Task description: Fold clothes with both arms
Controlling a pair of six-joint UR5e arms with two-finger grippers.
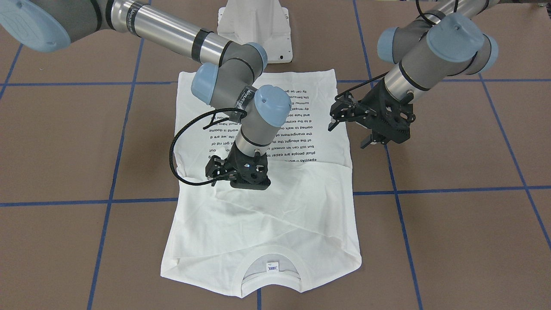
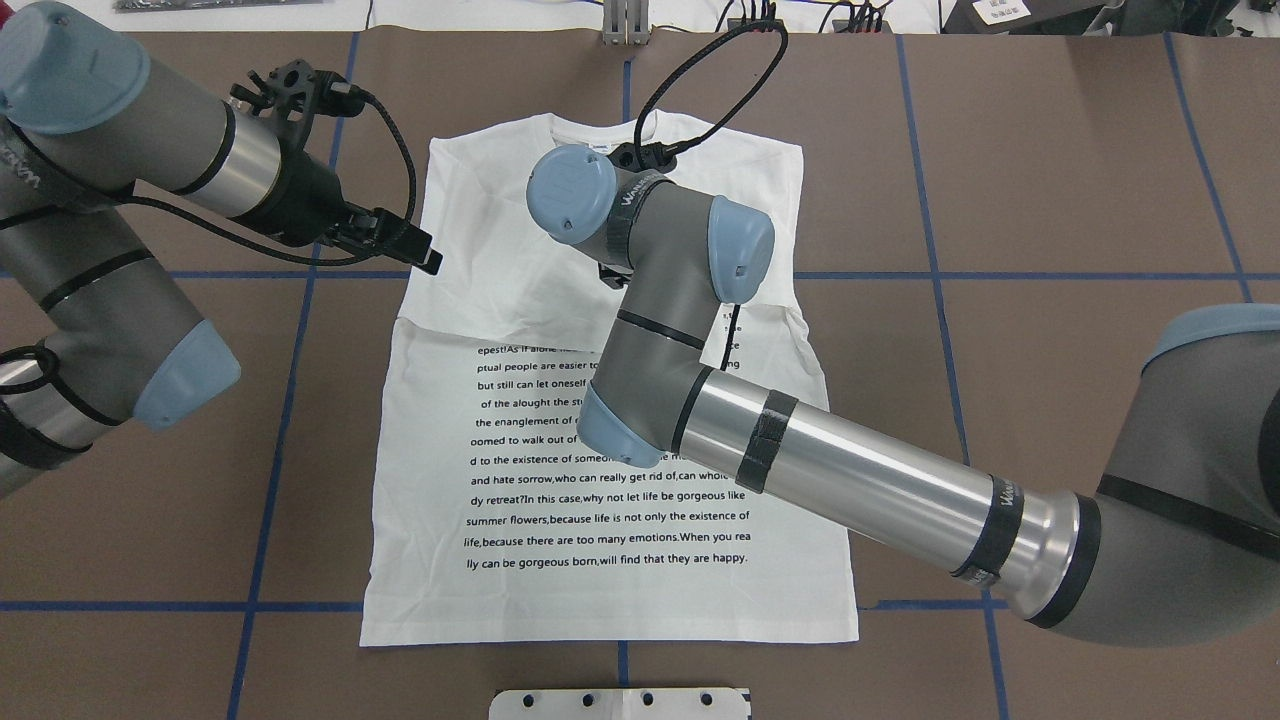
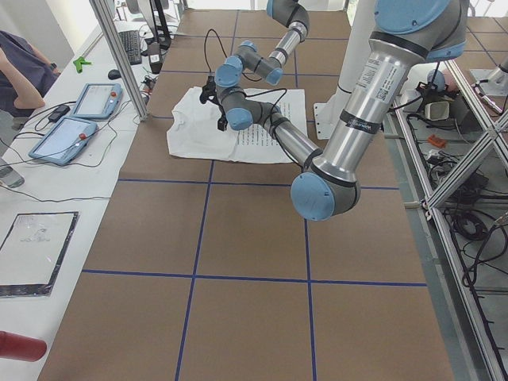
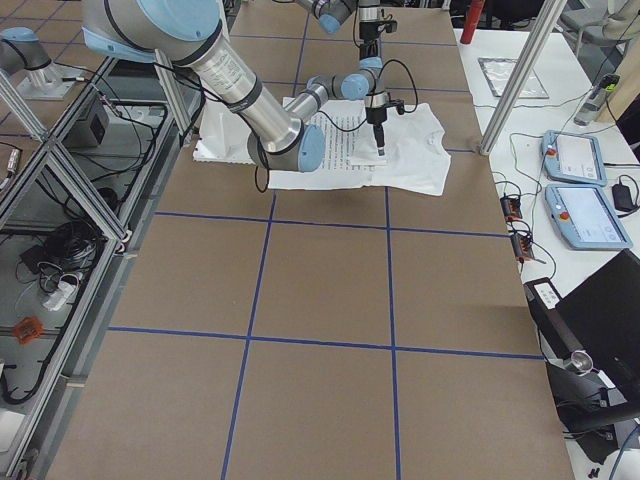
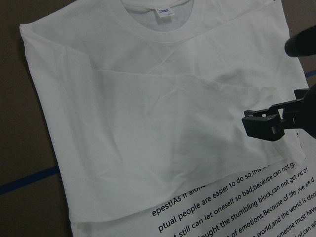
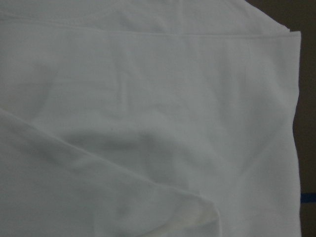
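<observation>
Left gripper [image 1: 347, 137] spread wide, empty, at the T-shirt's [image 1: 275, 215] edge.

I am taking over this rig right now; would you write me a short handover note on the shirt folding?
Left gripper: open, empty, hovering beside the side edge of the shirt.
Right gripper: low over the shirt's middle, by a fold edge. Whether it grips fabric cannot be told.
Shirt: flat on the table, text side up, hem toward the robot, collar away from it.
Done: the sleeves look folded in across the chest, covering the top lines of text.
Left: the body lies at full length and needs folding, probably collar end toward hem.
</observation>
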